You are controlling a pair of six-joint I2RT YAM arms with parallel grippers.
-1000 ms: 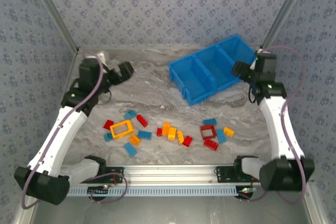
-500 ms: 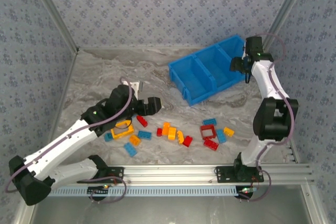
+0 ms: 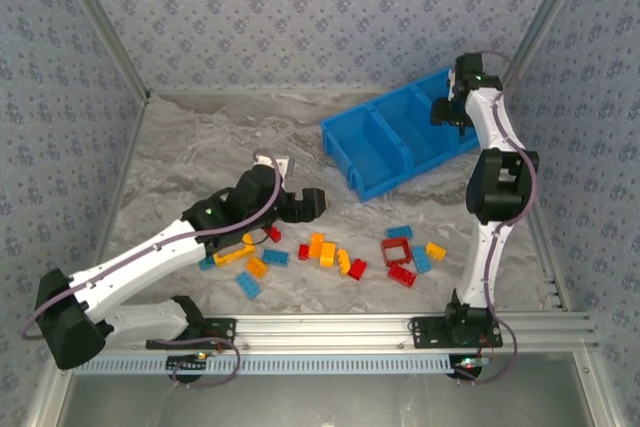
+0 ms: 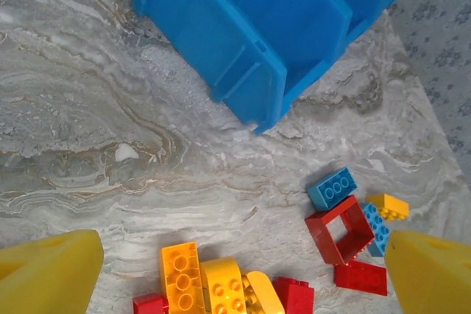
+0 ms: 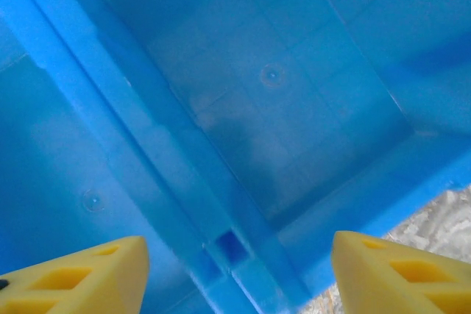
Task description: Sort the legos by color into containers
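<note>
The left gripper (image 3: 312, 203) is hanging wide open, nothing btw its fingers (image 4: 51, 270). The legos (image 4: 180, 273) are lying just under it and the blue bin (image 4: 243, 42) ahead. Its arm is reaching low & fwd. The right gripper (image 3: 446, 111), also parted & empty, is pointing into the bin, arm standing tall.

The left arm (image 3: 150, 252) and right arm (image 3: 492, 127) are showing white shells with black joints, purplish cables (image 3: 536, 179) are trailing along them, and their fingers (image 4: 48, 273) are showing as yellow wedges.
</note>
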